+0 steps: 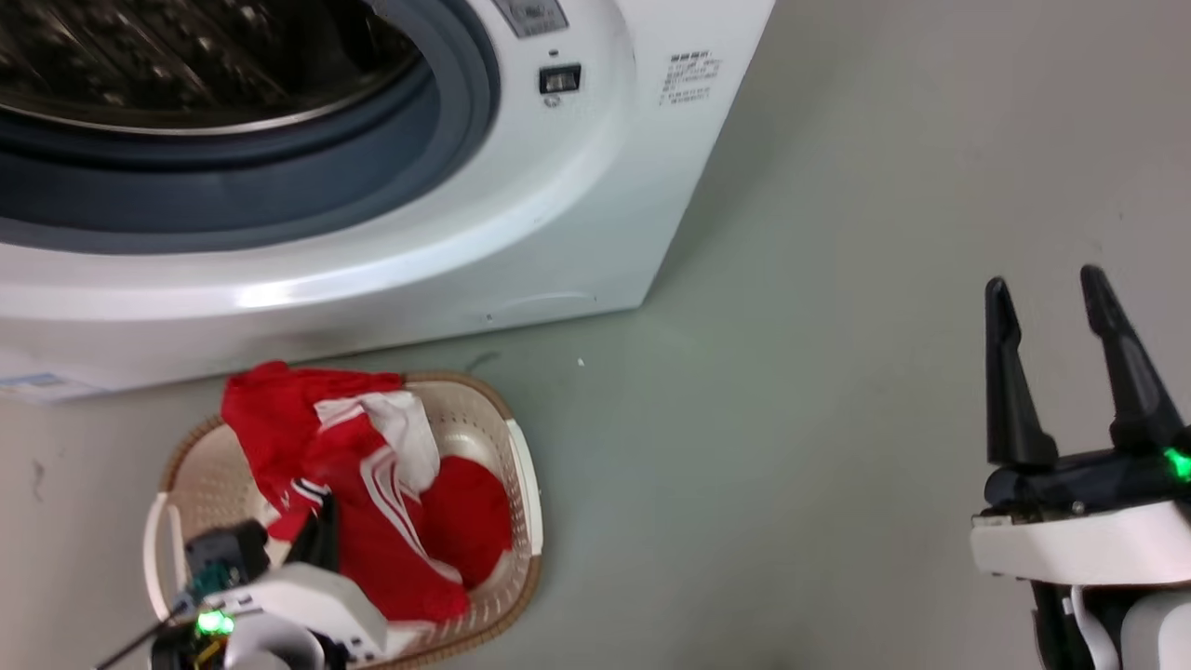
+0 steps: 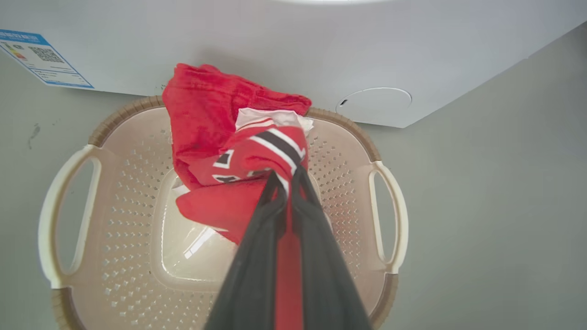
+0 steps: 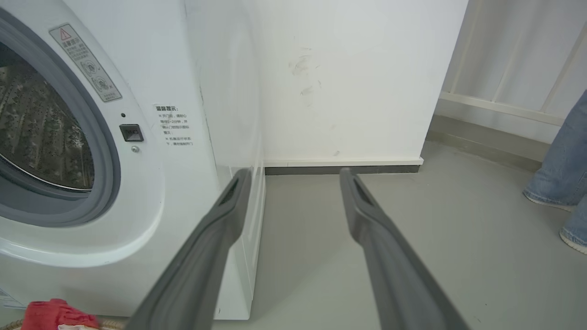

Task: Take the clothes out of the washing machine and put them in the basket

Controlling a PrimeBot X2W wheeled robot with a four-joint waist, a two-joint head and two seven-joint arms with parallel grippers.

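The red clothes (image 1: 372,484) with white stripes lie heaped in the cream basket (image 1: 521,484) on the floor in front of the washing machine (image 1: 484,186). Part of the cloth drapes over the basket's far rim. My left gripper (image 2: 286,176) hangs above the basket (image 2: 114,220), shut on a striped fold of the red clothes (image 2: 206,123). In the head view its wrist (image 1: 279,596) sits over the basket's near side. My right gripper (image 1: 1047,288) is open and empty over the floor at the right. The washing machine's drum (image 3: 36,128) looks bare where it shows.
A person's jeans-clad legs and shoes (image 3: 562,183) stand at the far right. A white wall (image 3: 344,82) with a dark skirting runs behind the washer. Grey floor (image 1: 791,419) stretches between the basket and my right arm.
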